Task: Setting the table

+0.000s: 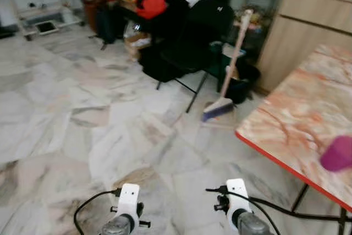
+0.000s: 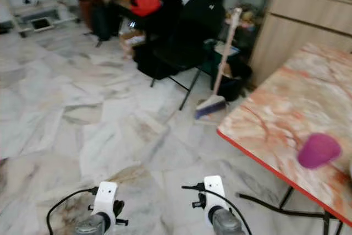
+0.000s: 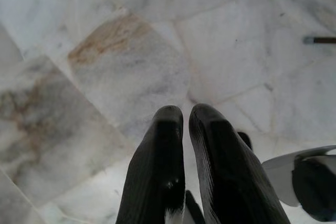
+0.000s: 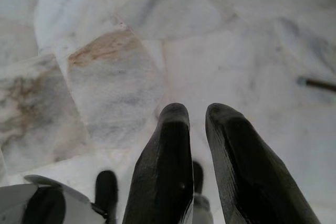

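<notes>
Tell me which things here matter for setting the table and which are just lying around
For the job:
table
purple cup on the table

Lying about:
broom leaning by the cabinet
black folding chair
red bag

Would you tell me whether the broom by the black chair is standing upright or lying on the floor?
Standing, tilted. The broom has its bristle head on the marble floor and its handle leans up toward the wooden cabinet.
</notes>
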Available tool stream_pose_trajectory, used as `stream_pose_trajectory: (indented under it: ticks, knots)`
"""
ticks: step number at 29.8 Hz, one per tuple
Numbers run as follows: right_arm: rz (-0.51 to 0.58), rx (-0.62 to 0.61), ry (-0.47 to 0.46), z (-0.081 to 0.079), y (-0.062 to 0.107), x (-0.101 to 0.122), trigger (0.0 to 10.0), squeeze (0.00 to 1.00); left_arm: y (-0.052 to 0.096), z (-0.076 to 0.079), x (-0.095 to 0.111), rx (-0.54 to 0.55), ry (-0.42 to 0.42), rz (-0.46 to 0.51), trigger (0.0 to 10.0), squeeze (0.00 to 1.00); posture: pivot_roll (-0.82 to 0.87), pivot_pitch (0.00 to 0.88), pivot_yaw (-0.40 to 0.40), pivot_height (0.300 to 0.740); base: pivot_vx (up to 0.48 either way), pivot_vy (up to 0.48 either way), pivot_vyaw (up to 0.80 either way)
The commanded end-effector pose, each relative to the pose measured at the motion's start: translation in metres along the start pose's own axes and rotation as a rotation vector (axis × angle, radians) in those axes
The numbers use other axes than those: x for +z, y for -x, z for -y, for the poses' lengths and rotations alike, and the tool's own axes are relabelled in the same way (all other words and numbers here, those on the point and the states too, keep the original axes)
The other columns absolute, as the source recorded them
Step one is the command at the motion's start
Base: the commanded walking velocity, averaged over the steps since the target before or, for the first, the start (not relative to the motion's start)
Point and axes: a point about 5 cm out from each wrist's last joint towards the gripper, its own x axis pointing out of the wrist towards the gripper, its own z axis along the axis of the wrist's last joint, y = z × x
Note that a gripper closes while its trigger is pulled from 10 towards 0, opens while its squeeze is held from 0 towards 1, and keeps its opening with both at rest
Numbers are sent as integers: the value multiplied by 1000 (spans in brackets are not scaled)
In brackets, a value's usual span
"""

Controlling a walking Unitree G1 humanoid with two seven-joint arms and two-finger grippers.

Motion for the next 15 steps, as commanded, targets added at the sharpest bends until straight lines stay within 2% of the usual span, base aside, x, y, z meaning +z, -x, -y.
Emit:
stream_pose_trajectory:
  ticks: [1,15]
  knots:
    - [-4,-16,-3,5,1,0,10000,0,-1,3,1,-10,4,3,10000,0,26,0,4,714,0,0,-769]
    - [1,-24,-24,5,1,0,10000,0,-1,3,3,-18,1,9,10000,0,16,0,13,714,0,0,-769]
